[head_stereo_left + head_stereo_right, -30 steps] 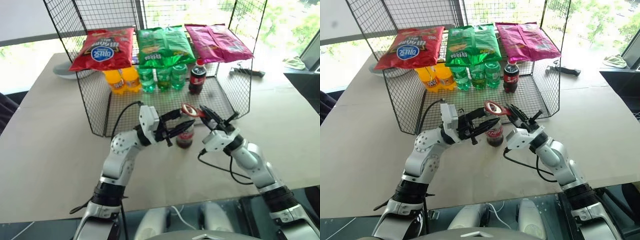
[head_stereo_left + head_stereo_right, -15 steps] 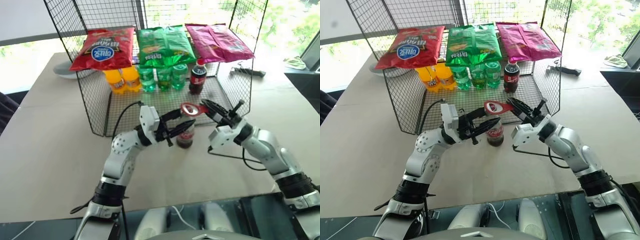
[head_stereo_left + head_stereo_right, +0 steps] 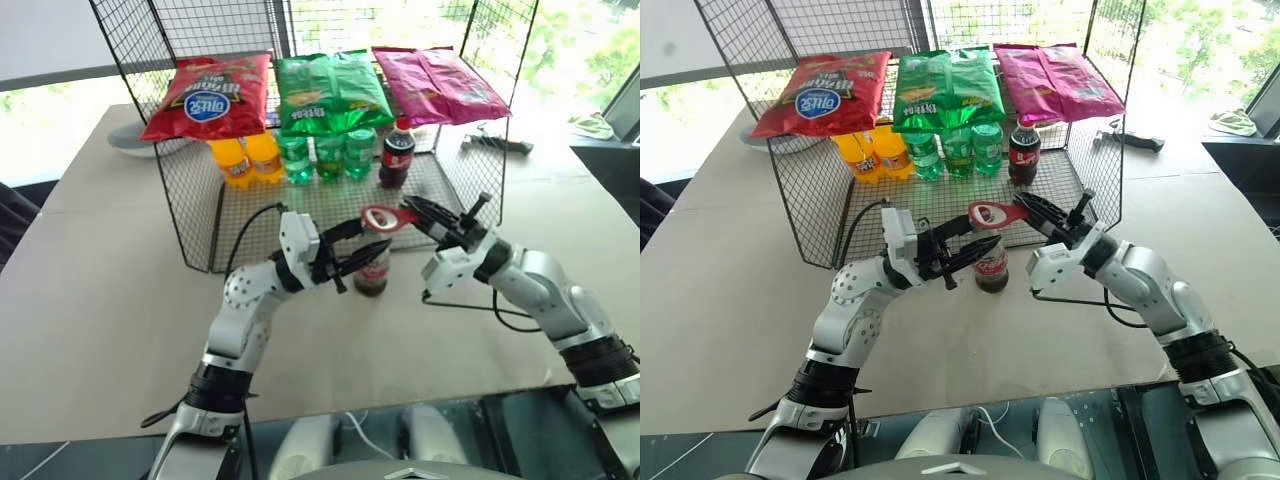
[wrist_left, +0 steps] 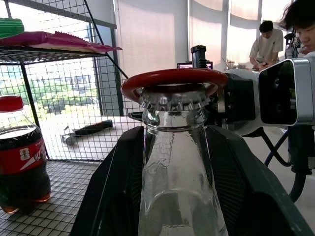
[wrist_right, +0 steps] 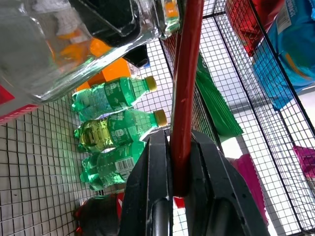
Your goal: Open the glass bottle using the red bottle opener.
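The glass bottle [image 3: 371,270] stands upright on the table in front of the wire rack, with dark liquid low down and a red label. My left gripper [image 3: 362,250] is shut on the glass bottle's clear neck [image 4: 177,167], a black finger on each side. My right gripper [image 3: 418,216] is shut on the handle of the red bottle opener [image 3: 382,218]. The red bottle opener's loop [image 4: 172,78] sits level over the crimped metal cap [image 4: 173,99], ringing its top. In the right wrist view the red bottle opener's handle [image 5: 186,93] rises between the fingers [image 5: 152,182].
A wire rack [image 3: 190,215] stands behind, with red, green and pink chip bags on its top shelf. Orange bottles [image 3: 243,160], green bottles [image 3: 325,155] and a plastic cola bottle [image 3: 396,155] stand beneath. A black tool [image 3: 495,144] lies back right. People are in the background [image 4: 266,42].
My right arm has risen and swung out to the right while rolling, bringing the red opener's loop level over the bottle cap. The left gripper and bottle stayed put.
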Robot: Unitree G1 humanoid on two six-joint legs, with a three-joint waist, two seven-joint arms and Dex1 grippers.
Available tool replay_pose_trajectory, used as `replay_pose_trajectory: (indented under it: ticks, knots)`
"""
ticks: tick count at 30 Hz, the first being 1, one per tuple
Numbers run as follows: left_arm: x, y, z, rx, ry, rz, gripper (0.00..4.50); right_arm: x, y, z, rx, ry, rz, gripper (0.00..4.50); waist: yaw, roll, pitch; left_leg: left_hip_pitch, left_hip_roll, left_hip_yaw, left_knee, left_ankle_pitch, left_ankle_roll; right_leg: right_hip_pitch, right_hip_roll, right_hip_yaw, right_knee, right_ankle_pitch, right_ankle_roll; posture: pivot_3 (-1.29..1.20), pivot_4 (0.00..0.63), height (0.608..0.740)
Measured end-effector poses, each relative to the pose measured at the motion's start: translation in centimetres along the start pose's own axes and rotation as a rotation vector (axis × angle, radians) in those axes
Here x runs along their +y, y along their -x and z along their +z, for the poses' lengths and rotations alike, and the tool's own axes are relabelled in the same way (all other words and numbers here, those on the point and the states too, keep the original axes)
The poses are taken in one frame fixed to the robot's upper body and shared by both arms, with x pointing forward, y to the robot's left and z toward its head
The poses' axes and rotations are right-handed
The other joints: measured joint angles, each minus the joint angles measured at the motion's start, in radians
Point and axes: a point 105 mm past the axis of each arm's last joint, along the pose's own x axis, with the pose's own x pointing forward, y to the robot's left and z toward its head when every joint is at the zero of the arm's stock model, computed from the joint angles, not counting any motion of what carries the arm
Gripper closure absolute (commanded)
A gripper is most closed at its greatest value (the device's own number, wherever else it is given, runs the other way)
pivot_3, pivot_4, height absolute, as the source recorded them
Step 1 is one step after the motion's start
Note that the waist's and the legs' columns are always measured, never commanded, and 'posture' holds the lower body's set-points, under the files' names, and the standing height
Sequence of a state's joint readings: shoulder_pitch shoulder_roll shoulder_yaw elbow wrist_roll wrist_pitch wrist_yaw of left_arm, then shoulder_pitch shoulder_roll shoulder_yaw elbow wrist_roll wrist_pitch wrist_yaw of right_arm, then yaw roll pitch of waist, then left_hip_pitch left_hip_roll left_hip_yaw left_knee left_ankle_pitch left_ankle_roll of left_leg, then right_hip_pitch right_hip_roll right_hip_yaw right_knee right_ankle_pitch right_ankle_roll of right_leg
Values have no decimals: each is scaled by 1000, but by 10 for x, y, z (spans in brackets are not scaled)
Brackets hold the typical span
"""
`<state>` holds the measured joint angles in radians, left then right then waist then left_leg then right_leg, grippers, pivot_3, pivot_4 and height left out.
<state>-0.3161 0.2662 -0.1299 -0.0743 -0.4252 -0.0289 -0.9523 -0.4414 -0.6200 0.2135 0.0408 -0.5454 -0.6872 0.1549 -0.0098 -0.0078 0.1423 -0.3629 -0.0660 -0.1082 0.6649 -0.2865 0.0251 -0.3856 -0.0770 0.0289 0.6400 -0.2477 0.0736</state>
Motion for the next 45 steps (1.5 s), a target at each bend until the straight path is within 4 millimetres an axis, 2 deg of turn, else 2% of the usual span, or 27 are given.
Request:
replay_pose_trajectory:
  ticks: [6, 14, 31, 34, 37, 38, 45]
  knots:
    - [-2, -3, 0, -4, 3, -10, 2655, -25, 0, -10, 2, 121, -2, 4500, -2, 0, 0, 0, 0, 0, -2, 0, 0, 0, 0, 0, -2, 0, 0, 0, 150, 740]
    - [-3, -4, 0, -5, 3, -15, 2655, -39, -2, -10, -9, 162, -36, 4500, 1, 0, 0, 0, 0, 0, -4, 0, 0, 0, 0, 0, -4, 0, 0, 0, 150, 740]
    - [-3, -3, 1, -8, 7, -14, 2655, -37, 0, -10, -6, 141, -46, 4500, 0, 0, 0, 0, 0, 0, -6, 0, 0, 0, 0, 0, -6, 0, 0, 0, 150, 740]
    - [-2, -1, -2, 11, 17, -13, 1752, -37, -1, -9, -8, 130, -58, 4500, 0, 0, 0, 0, 0, 0, -7, 0, 0, 0, 0, 0, -6, 0, 0, 0, 150, 740]
    - [-6, 1, -13, 50, 52, -13, 316, -35, 0, -10, 0, 122, -58, 4500, -1, 0, 1, -2, 0, 0, -8, 0, 0, -3, 0, 0, -6, 0, 0, 0, 150, 740]
    - [-6, 1, -14, 54, 49, -12, 70, -35, 0, -10, 1, 119, -59, 4500, -1, 0, 1, -3, 0, 0, -8, 0, 0, -4, 0, 0, -6, 0, 0, 0, 150, 740]
    - [-4, 4, -15, 74, 35, -4, 70, -35, 1, -13, 14, 96, -73, 4500, -2, 0, 1, -6, 1, 3, -11, 0, 0, -8, 0, 2, -7, 0, 0, 0, 150, 740]
